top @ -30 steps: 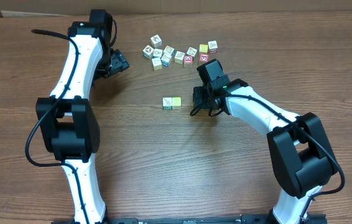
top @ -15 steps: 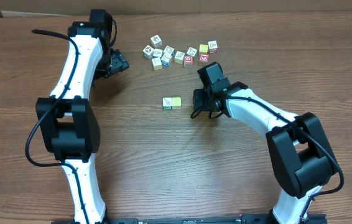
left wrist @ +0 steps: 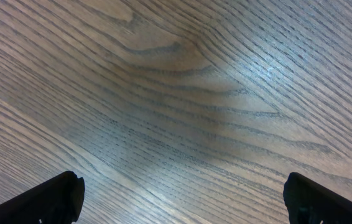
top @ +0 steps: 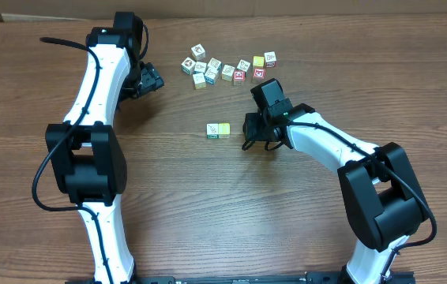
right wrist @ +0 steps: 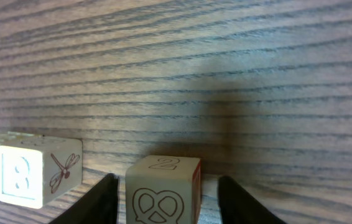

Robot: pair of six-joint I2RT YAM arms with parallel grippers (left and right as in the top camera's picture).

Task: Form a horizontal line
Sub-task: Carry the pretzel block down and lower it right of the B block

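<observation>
Two small cubes, one white-green [top: 212, 130] and one pale yellow [top: 223, 128], sit touching in a short row at mid-table. They also show in the right wrist view [right wrist: 33, 171] at the left. My right gripper [top: 251, 136] is just right of the row. Its fingers [right wrist: 166, 202] are open around a red-sided cube with a pretzel drawing and a "2" [right wrist: 163, 190], with a small gap on each side. This cube is apart from the row and hidden in the overhead view. My left gripper [top: 149, 80] is open and empty over bare wood [left wrist: 176, 124].
A loose cluster of several similar small cubes [top: 227, 69] lies at the back of the wooden table, behind the right gripper. The left arm stretches along the left side.
The right wrist has shifted very slightly beside the row. Nothing else has moved.
</observation>
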